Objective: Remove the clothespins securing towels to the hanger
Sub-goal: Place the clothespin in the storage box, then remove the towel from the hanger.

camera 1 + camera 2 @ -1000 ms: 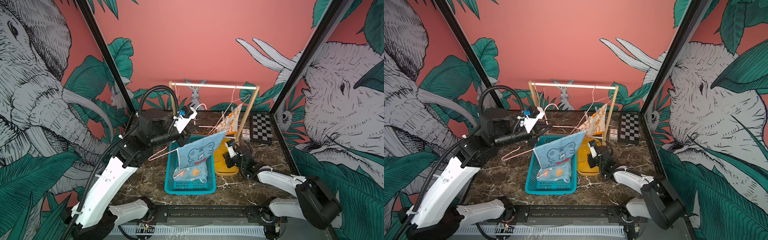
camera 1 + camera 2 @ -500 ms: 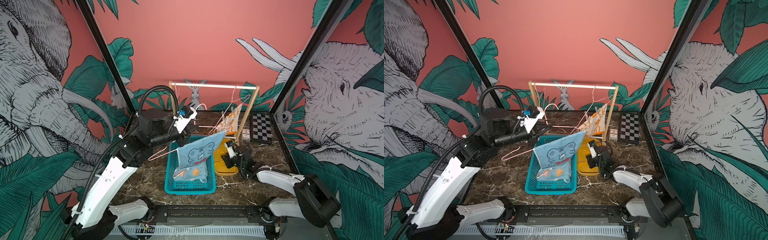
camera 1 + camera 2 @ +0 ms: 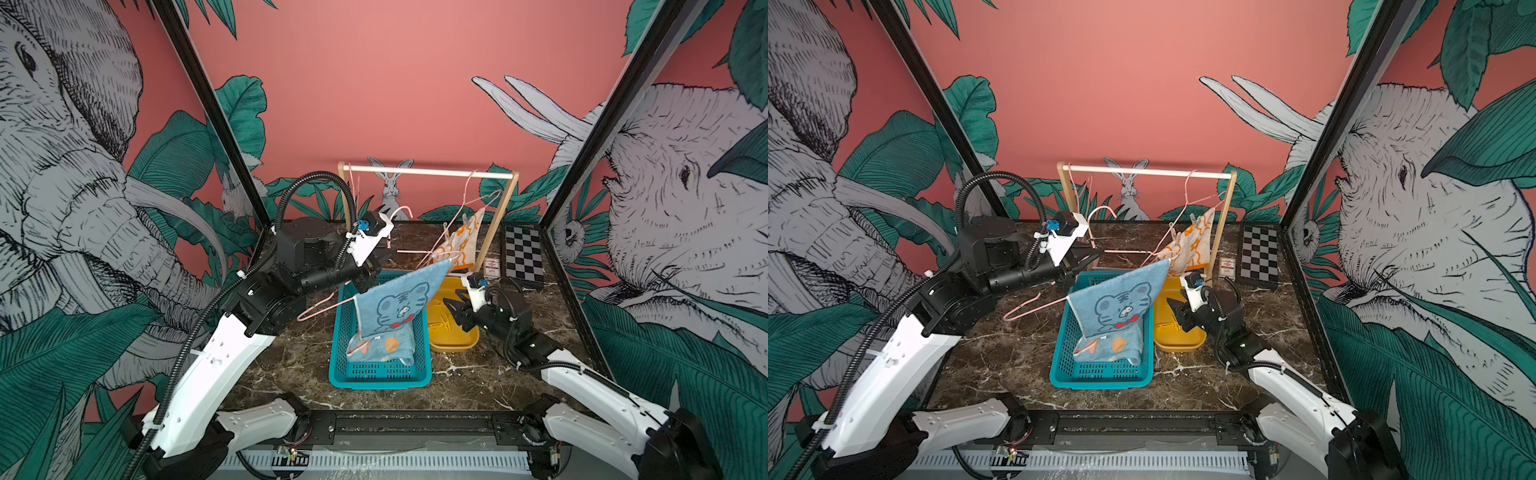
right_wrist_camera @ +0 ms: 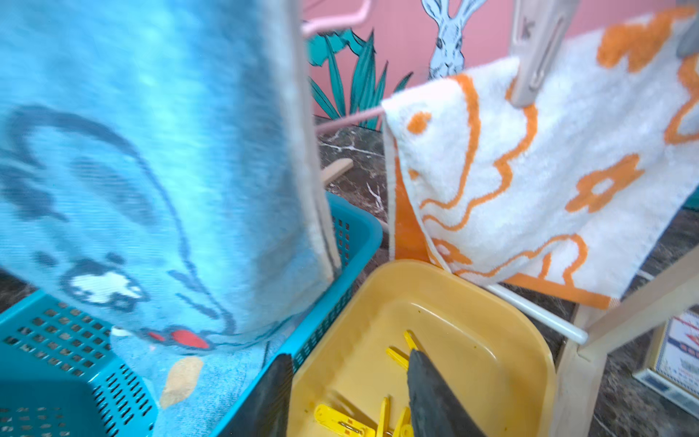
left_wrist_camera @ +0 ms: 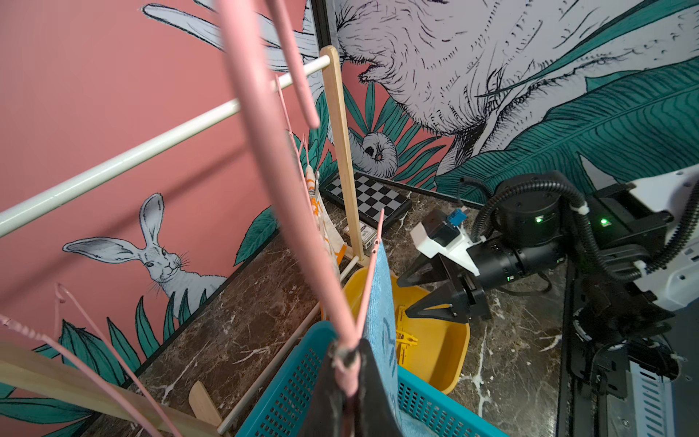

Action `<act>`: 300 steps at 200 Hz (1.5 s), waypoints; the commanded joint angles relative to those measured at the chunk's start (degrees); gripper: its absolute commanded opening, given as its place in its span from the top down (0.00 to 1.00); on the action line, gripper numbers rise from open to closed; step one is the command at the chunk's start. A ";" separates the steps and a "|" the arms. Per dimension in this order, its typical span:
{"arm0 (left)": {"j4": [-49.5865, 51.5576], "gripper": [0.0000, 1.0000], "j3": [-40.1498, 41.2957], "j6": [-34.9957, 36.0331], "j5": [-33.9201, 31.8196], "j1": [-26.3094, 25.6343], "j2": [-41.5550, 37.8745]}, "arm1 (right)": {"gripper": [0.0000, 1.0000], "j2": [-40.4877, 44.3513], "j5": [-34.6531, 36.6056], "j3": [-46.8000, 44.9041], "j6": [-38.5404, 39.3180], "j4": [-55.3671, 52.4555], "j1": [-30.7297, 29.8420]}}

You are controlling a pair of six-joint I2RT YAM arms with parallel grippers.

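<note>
My left gripper [image 3: 384, 254] [image 5: 346, 355] is shut on a pink wire hanger [image 3: 320, 309] held over the teal basket. The blue tiger towel [image 3: 395, 307] [image 4: 132, 151] hangs from that hanger. The cream towel with orange flowers [image 3: 461, 245] [image 4: 529, 181] hangs on another hanger at the rack, with a beige clothespin [image 4: 537, 56] clipped on its top edge. Over the yellow tray [image 3: 453, 343], my right gripper [image 3: 456, 312] [image 4: 348, 357] is open and holds nothing. Yellow clothespins [image 4: 340, 420] [image 5: 406, 336] lie in the tray below it.
A light blue towel [image 3: 382, 349] lies in the teal basket [image 3: 378, 378]. The wooden rack [image 3: 428, 171] stands at the back, with bare pink hangers on it. A checkerboard [image 3: 523, 257] and a small card box [image 3: 491, 266] sit at the back right.
My right gripper's jaws have spread apart over the yellow tray. The left arm and its hanger have stayed where they were.
</note>
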State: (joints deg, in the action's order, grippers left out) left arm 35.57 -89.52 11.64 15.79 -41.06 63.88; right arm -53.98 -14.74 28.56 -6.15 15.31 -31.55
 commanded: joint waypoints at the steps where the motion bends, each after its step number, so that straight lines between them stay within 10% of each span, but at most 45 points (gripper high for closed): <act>1: -3.43 1.00 0.22 -0.30 0.03 0.01 -2.25 | 0.50 1.33 -6.62 0.86 1.32 2.35 0.17; 107: -3.81 1.00 0.58 -0.85 3.19 0.01 -3.52 | 0.53 -2.06 -12.36 5.32 -3.03 9.82 0.17; 188: -4.07 1.00 0.75 -1.26 3.65 0.01 -3.76 | 0.89 -3.36 -12.55 6.52 -3.61 10.11 0.17; 300: -8.26 1.00 3.68 -1.13 -10.89 0.01 -6.93 | 0.94 -4.21 -12.69 6.25 -2.20 4.08 0.15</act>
State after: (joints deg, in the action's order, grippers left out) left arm 33.63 -86.54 10.94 9.58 -41.08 59.61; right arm -57.98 -26.83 34.39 -9.32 20.45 -31.55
